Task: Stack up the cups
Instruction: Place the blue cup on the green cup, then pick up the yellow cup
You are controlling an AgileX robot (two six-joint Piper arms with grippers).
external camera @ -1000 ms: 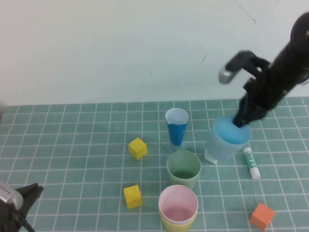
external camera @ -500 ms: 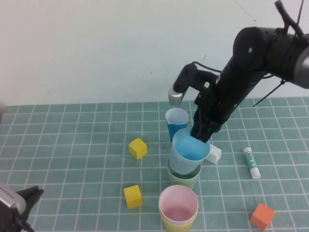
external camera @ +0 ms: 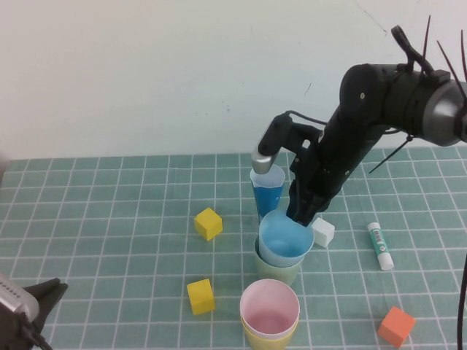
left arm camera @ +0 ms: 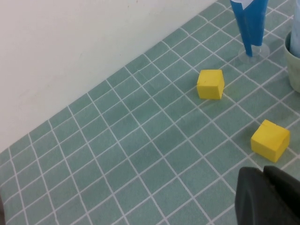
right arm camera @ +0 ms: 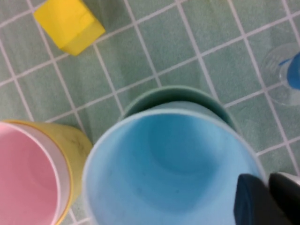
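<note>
High view shows the right gripper (external camera: 301,216) pinched on the far rim of the light blue cup (external camera: 284,238), which sits tilted inside the pale green cup (external camera: 277,270) directly beneath it. Thin, light, slick plastic probably flexes, so the rim suits gripping. Left gripper (left arm camera: 268,197) rests closed and empty, well apart from the cups.

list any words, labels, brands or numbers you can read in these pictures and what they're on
Green print on the white glue stick: too small and blurred to read.
The light blue cup at the right gripper, green cup, pink cup, yellow cup, dark blue cone cup, blocks: no text visible.
Left gripper, low by the near edge: no markings visible.
</note>
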